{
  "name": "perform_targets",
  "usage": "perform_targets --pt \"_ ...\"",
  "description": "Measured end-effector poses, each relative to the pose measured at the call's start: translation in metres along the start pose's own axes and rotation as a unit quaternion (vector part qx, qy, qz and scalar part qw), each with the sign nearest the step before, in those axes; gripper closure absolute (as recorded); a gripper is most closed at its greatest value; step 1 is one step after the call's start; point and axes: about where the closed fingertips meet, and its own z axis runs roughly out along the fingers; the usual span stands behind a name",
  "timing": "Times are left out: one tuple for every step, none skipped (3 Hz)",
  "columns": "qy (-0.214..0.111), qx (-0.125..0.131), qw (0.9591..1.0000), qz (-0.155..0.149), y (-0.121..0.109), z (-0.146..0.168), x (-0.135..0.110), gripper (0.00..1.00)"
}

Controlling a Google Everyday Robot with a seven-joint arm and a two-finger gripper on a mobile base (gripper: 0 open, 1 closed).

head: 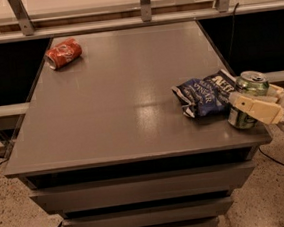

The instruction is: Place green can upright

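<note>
The green can (251, 81) stands upright near the table's front right corner, its silver pull-tab top facing up. My gripper (249, 98) reaches in from the right at the can's height. One cream finger (254, 108) crosses the can's front and the other shows just behind it, and the fingers are opening around the can. The can's base rests on the grey table (121, 102). The near finger hides the middle of the can's side.
A crumpled dark blue chip bag (204, 94) lies right beside the can on its left. A red soda can (63, 53) lies on its side at the table's far left corner. A metal rail and shelf (144, 5) run behind the table.
</note>
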Motion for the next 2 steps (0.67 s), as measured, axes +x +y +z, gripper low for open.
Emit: perform_targets --pt "0.007 -0.001 0.9999 -0.009 0.0014 -0.0040 -0.0047 0.00" --pt "0.013 -0.004 0.9998 -0.018 0.0026 -0.0080 -0.0096 0.00"
